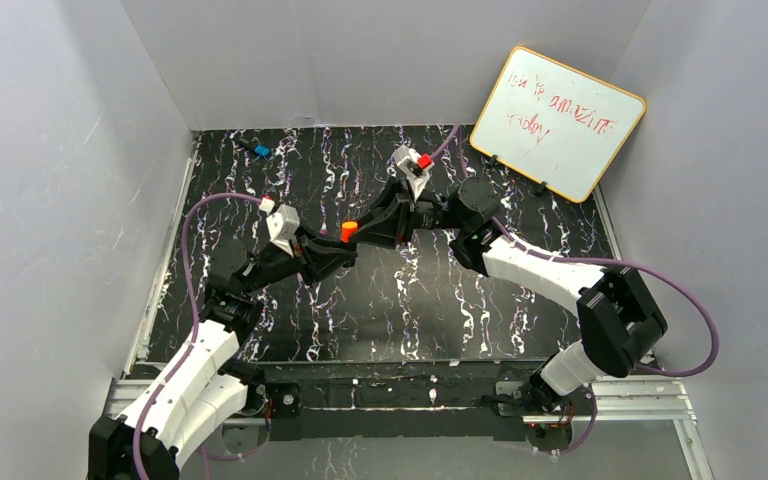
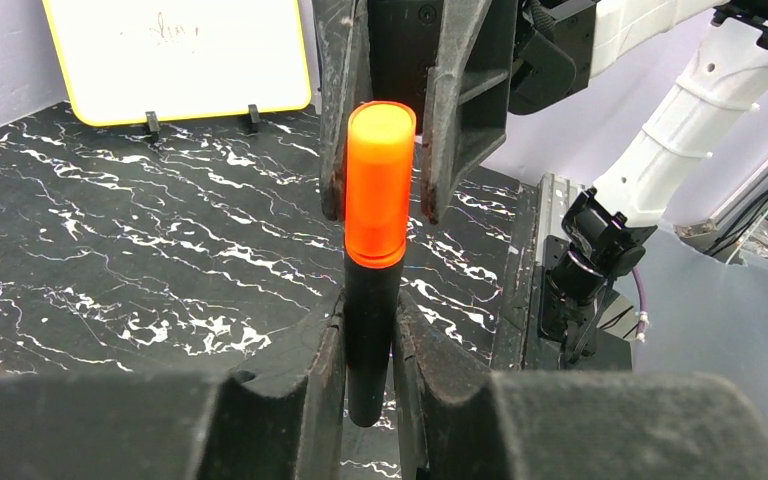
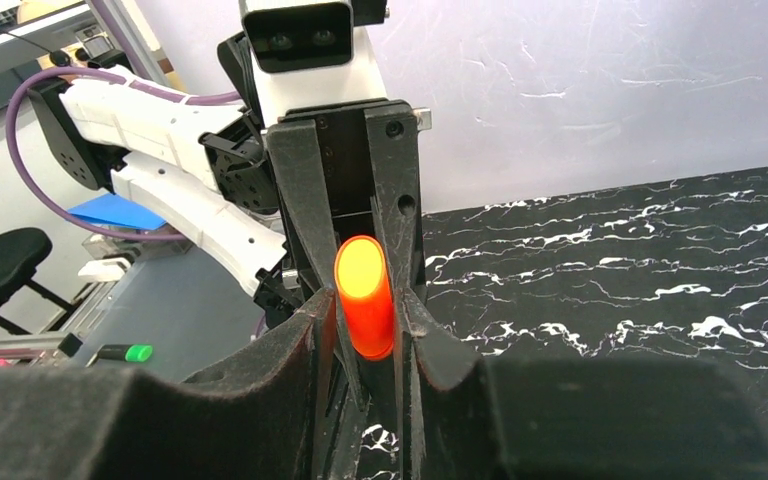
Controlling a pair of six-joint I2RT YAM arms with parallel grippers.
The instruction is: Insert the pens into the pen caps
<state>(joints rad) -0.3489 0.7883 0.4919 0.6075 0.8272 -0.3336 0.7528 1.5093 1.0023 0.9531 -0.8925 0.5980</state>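
- Top external view, far left: near the back edge of the black marbled mat we see a small black piece with a blue end. It lies alone, well apart from both arms.
- Moving right, we see the left arm stretch from the lower left corner toward the middle of the mat. There its left gripper faces the other gripper tip to tip.
- Through the left wrist camera we see its fingers pressed in on the black marker. They pinch the barrel low down, so the marker stands straight up between them in that view.
- We see the orange cap sitting on the marker's upper end, in line with the barrel. A deeper orange-red band marks its lower rim.
- In the top view the cap is a bright orange spot between the two grippers, over the middle of the mat.
- Just right of the cap, the right gripper extends from the right arm.
- Its fingers stand on either side of the cap and close on it. Through the right wrist camera we see them against both flanks of the cap, while the left wrist camera shows only a hairline slit on one side.
- Farthest right, at the back corner, we see a whiteboard with a yellow frame. It leans on small black stands and carries red scribbles that we can only partly read.
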